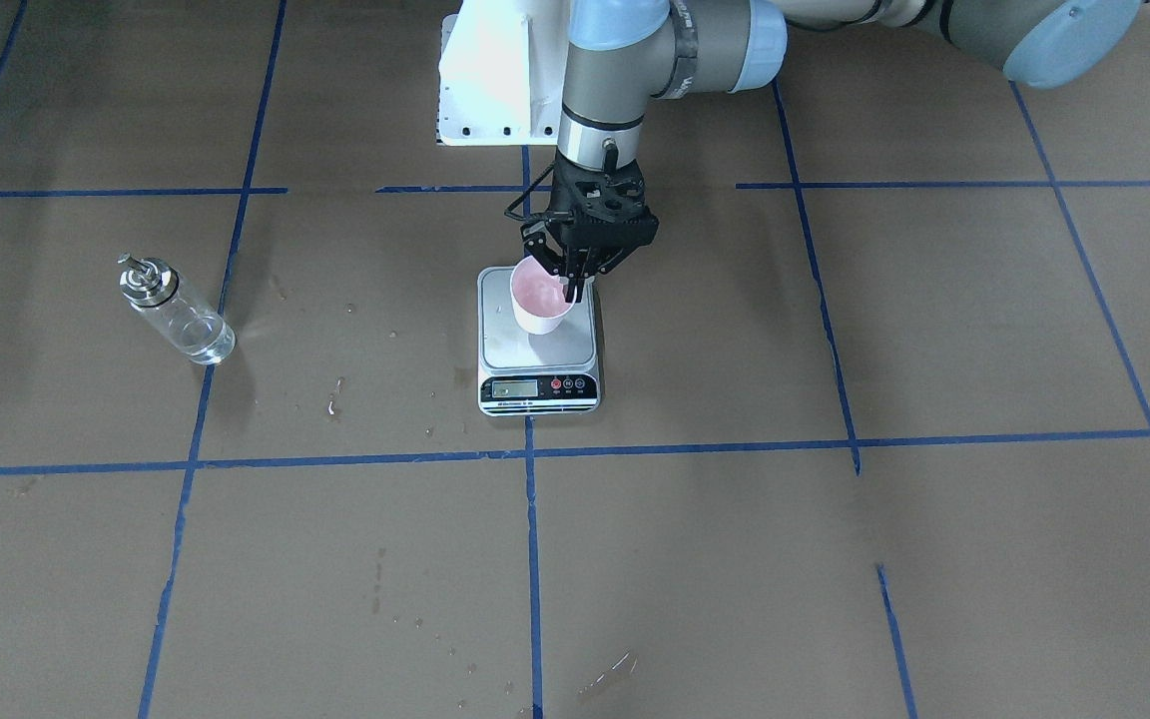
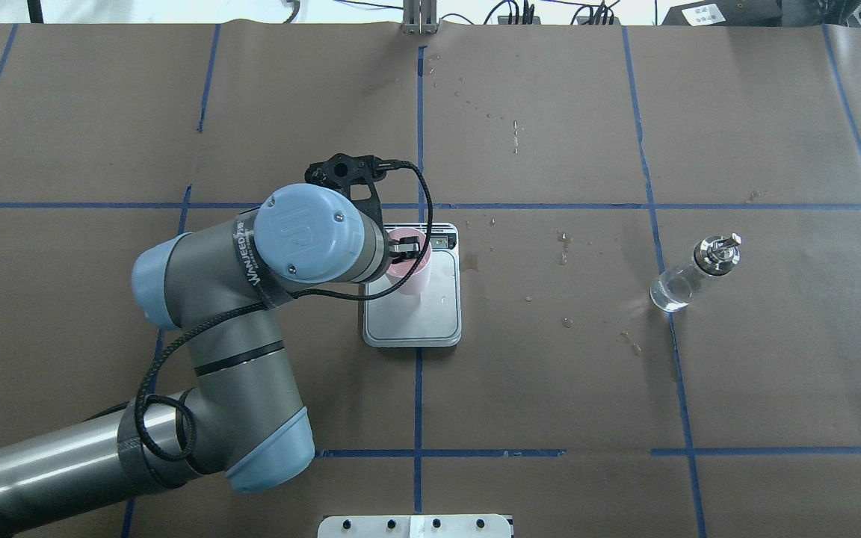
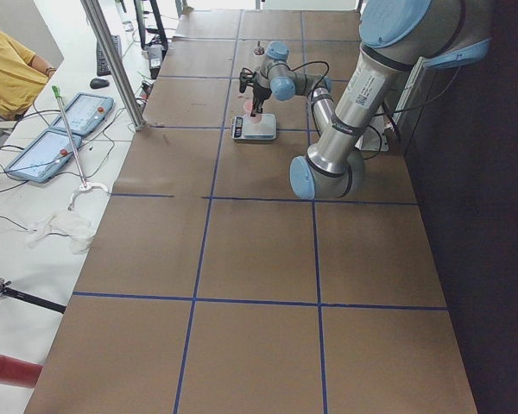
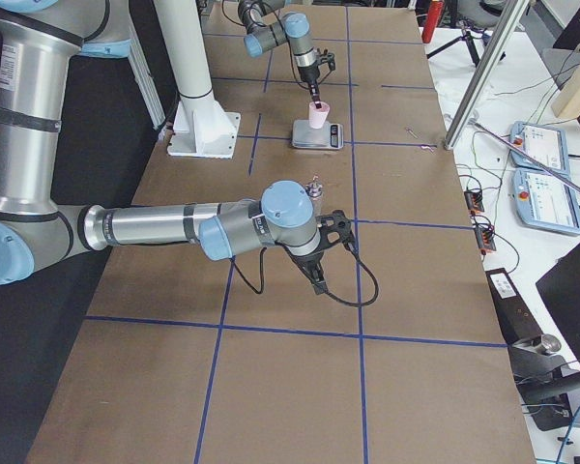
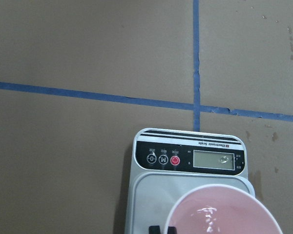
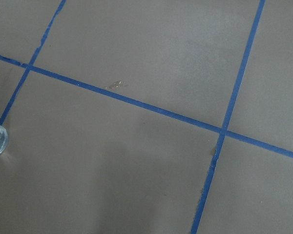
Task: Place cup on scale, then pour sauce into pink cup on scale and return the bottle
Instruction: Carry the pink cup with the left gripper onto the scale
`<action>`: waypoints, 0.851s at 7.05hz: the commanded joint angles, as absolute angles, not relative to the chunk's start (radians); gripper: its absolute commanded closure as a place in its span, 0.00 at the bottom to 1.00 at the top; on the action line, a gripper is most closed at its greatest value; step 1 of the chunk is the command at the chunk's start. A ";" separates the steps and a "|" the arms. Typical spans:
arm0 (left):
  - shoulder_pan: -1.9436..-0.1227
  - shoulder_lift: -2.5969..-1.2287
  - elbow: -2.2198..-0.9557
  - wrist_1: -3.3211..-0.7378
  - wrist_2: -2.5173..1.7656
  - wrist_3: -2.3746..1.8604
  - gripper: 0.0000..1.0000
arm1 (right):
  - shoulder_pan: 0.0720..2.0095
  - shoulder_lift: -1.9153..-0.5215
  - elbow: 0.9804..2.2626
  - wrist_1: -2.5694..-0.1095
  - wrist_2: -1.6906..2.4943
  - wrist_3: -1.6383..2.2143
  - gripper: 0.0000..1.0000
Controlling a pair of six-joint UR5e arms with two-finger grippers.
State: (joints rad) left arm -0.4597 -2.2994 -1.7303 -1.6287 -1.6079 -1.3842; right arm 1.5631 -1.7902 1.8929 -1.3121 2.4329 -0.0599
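Overhead exterior | cup (image 2: 417, 275) upright on scale (image 2: 423, 323) | bottle (image 2: 681, 280) standing, long axis vertical

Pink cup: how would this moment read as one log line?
step: cup placing | cup: on scale | left pincer: gripping cup rim | bottle: standing apart, untouched | right pincer: empty, whether open or closed unclear

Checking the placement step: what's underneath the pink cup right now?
The silver platform of the scale lies beneath the cup, with the left pincer at its rim. The cup's own body hides its base, so full contact cannot be confirmed.
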 commanded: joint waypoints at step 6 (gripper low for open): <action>-0.439 -2.299 -1.732 -1.629 -1.592 -1.379 0.28 | 1.563 -1.790 1.891 -1.312 2.433 -0.061 0.00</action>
